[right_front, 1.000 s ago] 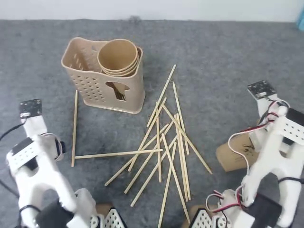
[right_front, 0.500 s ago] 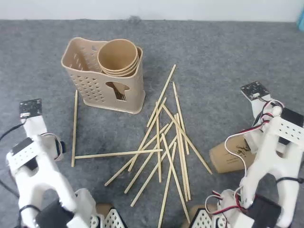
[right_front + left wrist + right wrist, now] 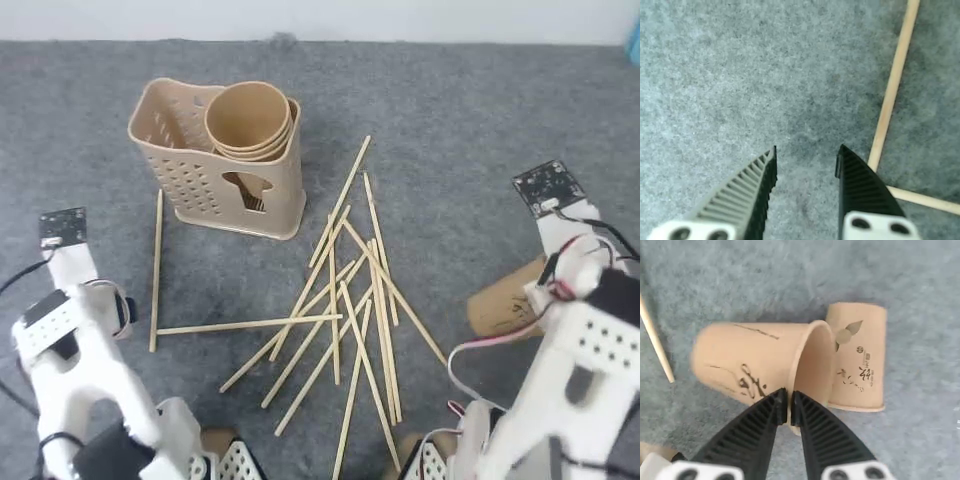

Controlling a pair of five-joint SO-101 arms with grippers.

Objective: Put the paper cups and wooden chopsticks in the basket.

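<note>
Your right gripper (image 3: 788, 407) pinches the rim of a paper cup (image 3: 750, 360), and the arm has just swung up with it; your left gripper (image 3: 805, 155) hangs with jaws spread beside a chopstick (image 3: 892, 85). Farther off, the basket (image 3: 265, 195), with stacked cups (image 3: 248, 118) already inside, is likely where this cup goes next

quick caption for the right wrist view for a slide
Right gripper pinching the rim of a tipped paper cup, a second cup lying beside it on the carpet.

left gripper (image 3: 807, 150): pointing down, jaws apart | right gripper (image 3: 789, 391): angled down, jaws pinched nearly together
</note>
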